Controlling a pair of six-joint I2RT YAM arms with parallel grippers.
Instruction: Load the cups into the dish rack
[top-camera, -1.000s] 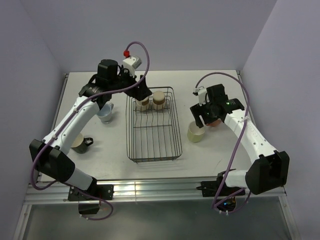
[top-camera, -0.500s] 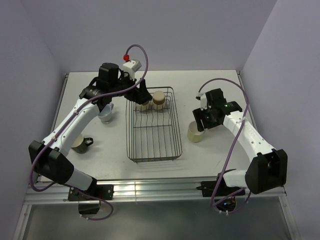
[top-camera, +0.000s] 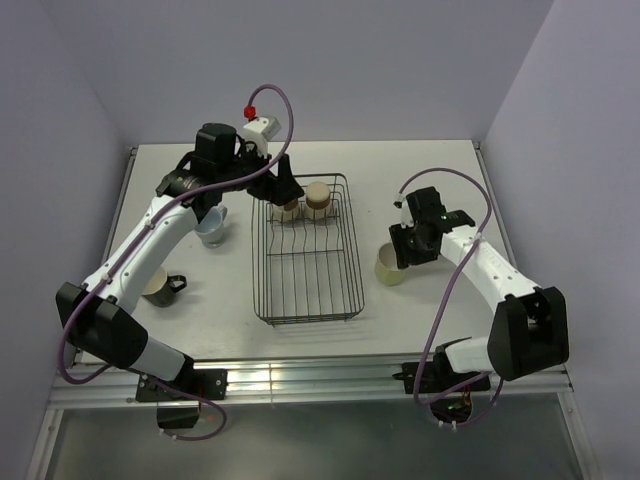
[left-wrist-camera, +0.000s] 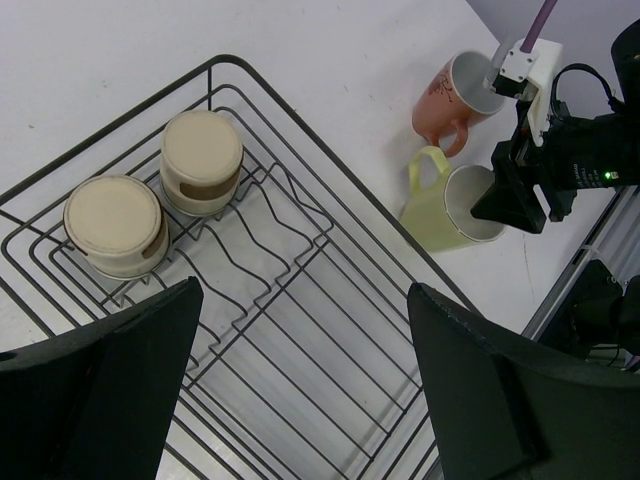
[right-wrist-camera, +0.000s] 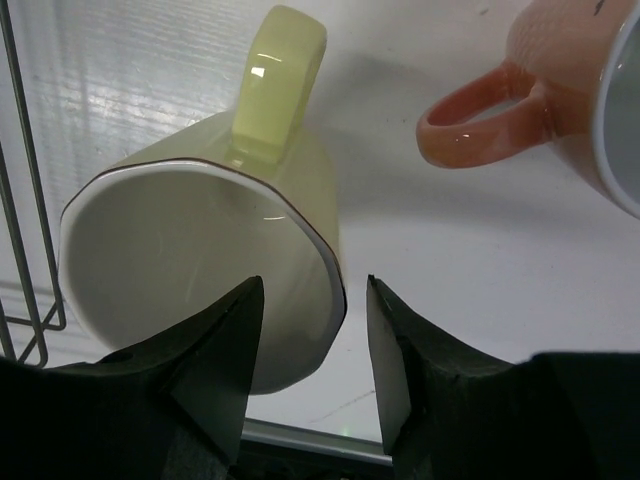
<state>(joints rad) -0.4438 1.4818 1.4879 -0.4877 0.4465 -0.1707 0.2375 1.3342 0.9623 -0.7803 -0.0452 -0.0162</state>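
Black fingers of the right tool (right-wrist-camera: 312, 285) straddle the near wall of the pale yellow mug (right-wrist-camera: 200, 240), one finger inside the mouth and one outside. The jaws stand fairly narrow, and a sliver of table shows between the outer finger and the mug's side, so no grip shows. The mug is hollow and bare inside, with a thin dark line round its rim. Its handle sits at 12 o'clock in the right wrist view.

At 2 o'clock from it is the salmon-pink mug (right-wrist-camera: 560, 90), apart from the yellow one, its handle reaching toward it. A dark mark on the pink mug's side is too small to read. Both mugs stand on the white table (top-camera: 400, 160), at 3 o'clock from the dish rack (top-camera: 308, 265) in the top view, just outside its right rim.

The left tool (left-wrist-camera: 305, 295) hangs over the rack's far half with its jaws wide and nothing between them. Below it, at the rack's 12 o'clock end, two tan tumblers stand side by side with closed cream ends up: one (left-wrist-camera: 202, 150) nearer the right rim, the other (left-wrist-camera: 115, 215) beside it. Each has a darker brown band round its side, and no lettering shows on them. Elsewhere the rack holds only its wire dividers.

On the table to the rack's left, the pale blue-grey cup (top-camera: 210, 230) sits at 10 o'clock. The black cup (top-camera: 160, 287), cream inside, sits at 8 o'clock, partly behind the left arm.
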